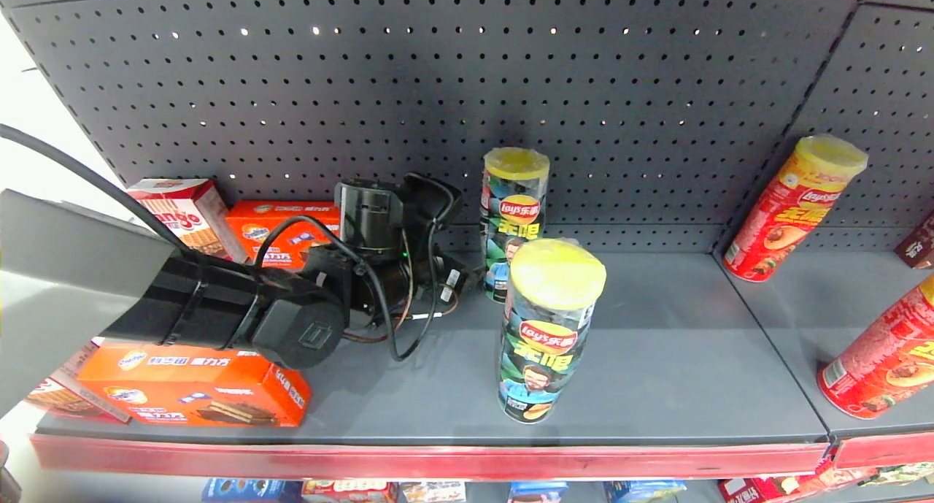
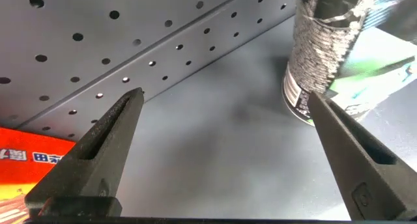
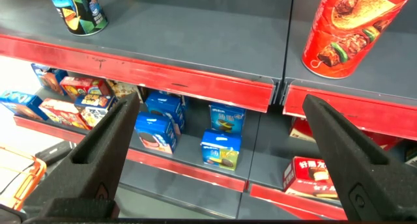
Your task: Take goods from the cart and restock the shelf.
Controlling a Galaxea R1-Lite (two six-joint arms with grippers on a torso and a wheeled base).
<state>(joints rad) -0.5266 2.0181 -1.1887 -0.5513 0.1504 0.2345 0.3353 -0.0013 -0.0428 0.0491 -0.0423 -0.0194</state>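
1. Head view: the rear chip can (image 1: 513, 218) stands upright on the shelf (image 1: 657, 357), close against the pegboard back panel (image 1: 438, 87).
2. The left gripper (image 2: 225, 97) is low over the shelf, just to the left of the rear chip can. Its jaws are spread wide and hold nothing.
3. In the left wrist view the rear chip can (image 2: 326, 48) is at the tip of one finger (image 2: 365, 159), outside the gap. Whether they touch cannot be told.
4. A front chip can (image 1: 547, 335) stands upright nearer the shelf edge than the rear chip can, slightly to its right and apart from it.
5. An orange box (image 1: 281, 229) lies left of the rear chip can, beyond the left arm.
6. The right gripper (image 3: 219, 101) is well apart from the rear chip can, out in front of the shelf's red edge. Its jaws are spread and empty.
7. A red can (image 3: 348, 28) stands far right of the rear chip can.
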